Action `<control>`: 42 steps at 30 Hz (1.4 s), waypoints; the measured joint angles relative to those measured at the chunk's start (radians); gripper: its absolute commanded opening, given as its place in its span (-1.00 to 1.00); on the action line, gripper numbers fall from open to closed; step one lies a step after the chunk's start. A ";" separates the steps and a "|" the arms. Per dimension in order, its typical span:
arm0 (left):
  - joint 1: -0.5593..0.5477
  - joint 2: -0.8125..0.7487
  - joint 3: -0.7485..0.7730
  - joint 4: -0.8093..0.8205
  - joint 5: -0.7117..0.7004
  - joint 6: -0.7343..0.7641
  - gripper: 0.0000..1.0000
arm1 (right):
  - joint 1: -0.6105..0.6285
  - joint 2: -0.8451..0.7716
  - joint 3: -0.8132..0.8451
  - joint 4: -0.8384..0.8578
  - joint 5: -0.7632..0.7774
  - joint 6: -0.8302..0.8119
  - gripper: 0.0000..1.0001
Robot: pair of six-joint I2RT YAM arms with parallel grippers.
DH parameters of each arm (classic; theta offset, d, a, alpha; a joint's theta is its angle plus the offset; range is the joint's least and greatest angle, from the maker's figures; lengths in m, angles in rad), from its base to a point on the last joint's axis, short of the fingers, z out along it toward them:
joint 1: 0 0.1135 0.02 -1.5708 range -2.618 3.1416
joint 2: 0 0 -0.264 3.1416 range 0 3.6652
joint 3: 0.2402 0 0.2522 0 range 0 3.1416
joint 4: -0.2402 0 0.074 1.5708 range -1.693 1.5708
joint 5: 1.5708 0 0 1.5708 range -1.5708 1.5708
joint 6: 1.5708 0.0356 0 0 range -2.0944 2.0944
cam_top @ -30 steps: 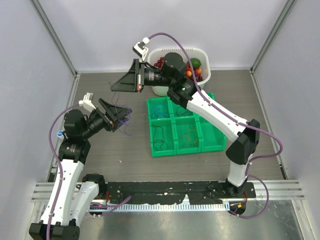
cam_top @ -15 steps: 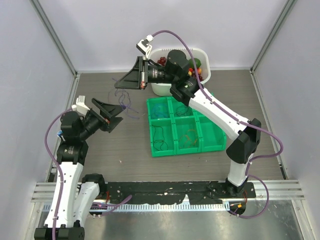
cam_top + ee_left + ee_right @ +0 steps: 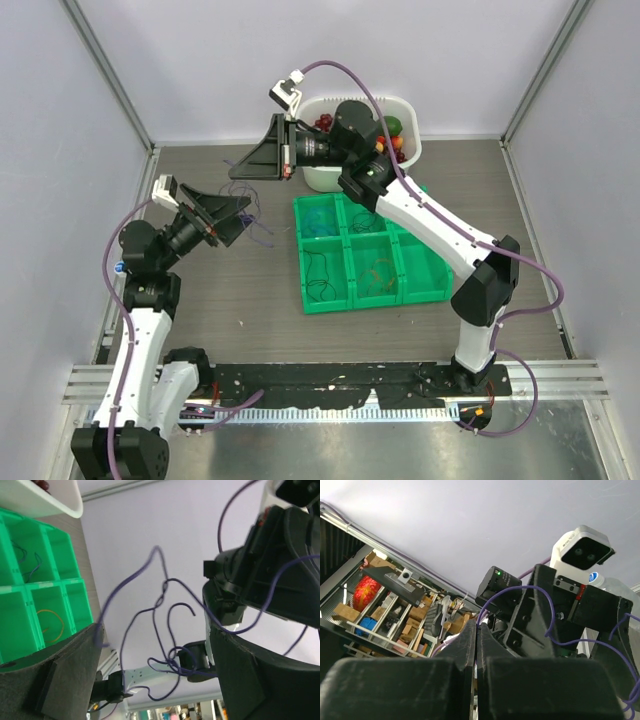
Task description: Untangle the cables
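Observation:
A thin purple cable [image 3: 257, 225] hangs in loose loops above the table left of the green tray. My right gripper [image 3: 236, 169] is shut on its upper end; in the right wrist view the cable [image 3: 536, 587] runs out from the closed tips of my right gripper [image 3: 476, 628]. My left gripper [image 3: 239, 215] is open just below, with the knotted loops [image 3: 165, 596] hanging between the wide-apart fingers of my left gripper [image 3: 155, 630], not pinched. A teal cable [image 3: 320, 221], a black cable [image 3: 320, 274] and an orange cable [image 3: 381, 269] lie in separate tray compartments.
The green compartment tray [image 3: 352, 303] sits mid-table, right of both grippers. A white basket [image 3: 411, 152] of fruit stands behind it under the right arm. Grey walls close in the left, back and right sides.
My left gripper has swung up and back toward the right gripper, so the purple loops now hang between its open fingers. The right gripper has held its place, still shut.

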 measured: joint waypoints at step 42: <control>0.063 0.330 0.000 -0.482 -0.226 0.505 0.86 | 0.032 0.175 0.510 -0.221 0.018 0.092 -0.99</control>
